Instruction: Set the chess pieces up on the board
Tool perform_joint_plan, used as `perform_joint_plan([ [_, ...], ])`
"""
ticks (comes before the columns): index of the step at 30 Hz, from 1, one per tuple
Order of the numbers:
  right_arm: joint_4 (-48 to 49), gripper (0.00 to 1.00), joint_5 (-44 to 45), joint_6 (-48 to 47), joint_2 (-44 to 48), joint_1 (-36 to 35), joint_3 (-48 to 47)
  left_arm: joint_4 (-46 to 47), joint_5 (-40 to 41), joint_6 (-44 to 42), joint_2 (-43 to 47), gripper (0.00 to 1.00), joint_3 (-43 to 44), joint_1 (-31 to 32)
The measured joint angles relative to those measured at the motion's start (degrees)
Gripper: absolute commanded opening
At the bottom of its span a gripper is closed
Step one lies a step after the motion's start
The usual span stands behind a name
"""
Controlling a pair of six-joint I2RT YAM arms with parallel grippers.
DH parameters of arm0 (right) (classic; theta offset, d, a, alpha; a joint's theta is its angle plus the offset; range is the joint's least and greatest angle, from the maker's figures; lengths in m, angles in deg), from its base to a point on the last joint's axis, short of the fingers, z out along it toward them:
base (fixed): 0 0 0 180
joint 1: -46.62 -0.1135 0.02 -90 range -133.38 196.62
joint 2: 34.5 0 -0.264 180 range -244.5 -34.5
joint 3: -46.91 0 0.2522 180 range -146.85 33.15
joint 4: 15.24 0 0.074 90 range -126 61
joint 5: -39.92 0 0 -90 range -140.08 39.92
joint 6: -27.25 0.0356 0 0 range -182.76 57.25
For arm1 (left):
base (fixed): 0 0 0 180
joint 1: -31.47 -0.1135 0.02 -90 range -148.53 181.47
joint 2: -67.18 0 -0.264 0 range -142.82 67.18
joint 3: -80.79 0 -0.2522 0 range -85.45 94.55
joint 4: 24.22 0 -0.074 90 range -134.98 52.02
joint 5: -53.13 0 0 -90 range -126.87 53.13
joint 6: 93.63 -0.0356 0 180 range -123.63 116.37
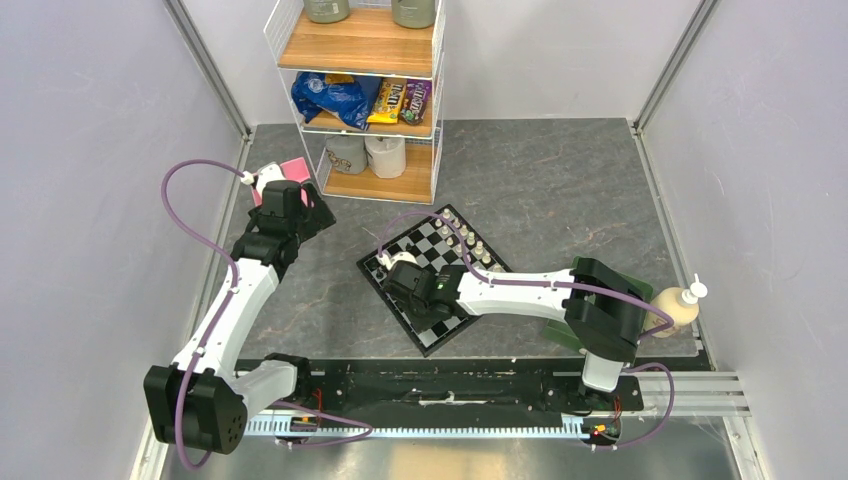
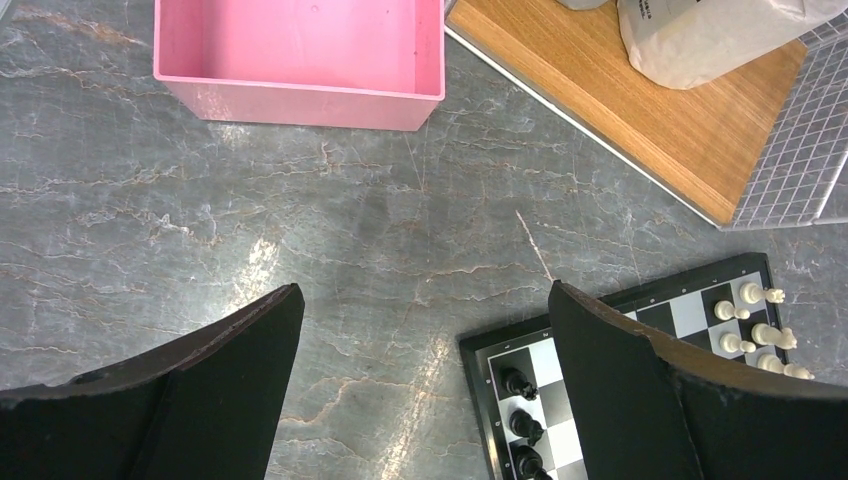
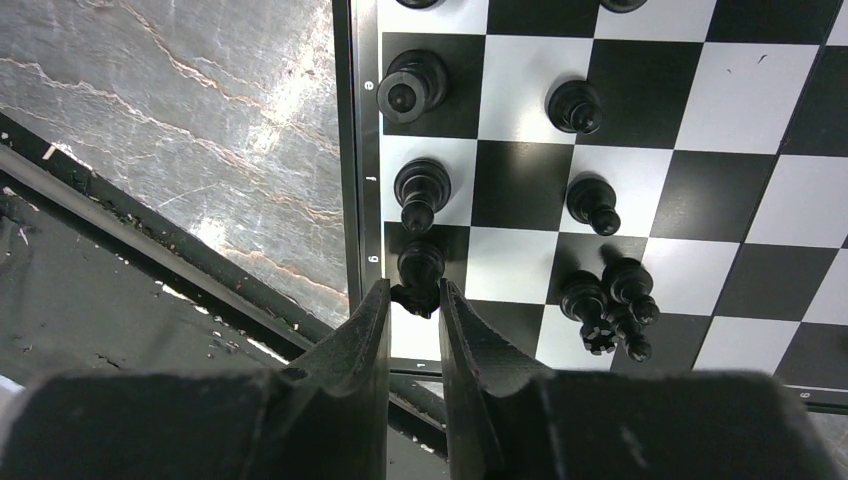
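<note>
**Colleague:** Could you read the board [image 1: 428,238] from above?

**Me:** Only partly. My right arm [image 1: 520,288] covered its lower-left half, and the white pieces [image 1: 478,248] were too small to name.

**Colleague:** And the right wrist view?

**Me:** The fingertips [image 3: 365,320] of my right gripper [image 3: 414,300] hid part of the top of a black piece [image 3: 421,262]. The frame's top and right edges cut the board off.
</note>
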State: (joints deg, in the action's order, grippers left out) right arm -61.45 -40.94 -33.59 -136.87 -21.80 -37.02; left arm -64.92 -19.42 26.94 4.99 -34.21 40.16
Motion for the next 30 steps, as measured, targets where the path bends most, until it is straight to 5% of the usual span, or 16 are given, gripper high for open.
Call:
perform_joint_plan([
  [10, 0.2, 0.43, 0.0, -0.1, -0.3, 0.0, -0.2, 0.0, 0.0, 0.0, 0.0, 1.0, 0.0, 0.0],
  [30, -1.6, 0.47, 6.8, -0.5, 11.8, 5.6, 1.2, 0.0, 0.0, 0.0, 0.0, 1.0, 0.0, 0.0],
])
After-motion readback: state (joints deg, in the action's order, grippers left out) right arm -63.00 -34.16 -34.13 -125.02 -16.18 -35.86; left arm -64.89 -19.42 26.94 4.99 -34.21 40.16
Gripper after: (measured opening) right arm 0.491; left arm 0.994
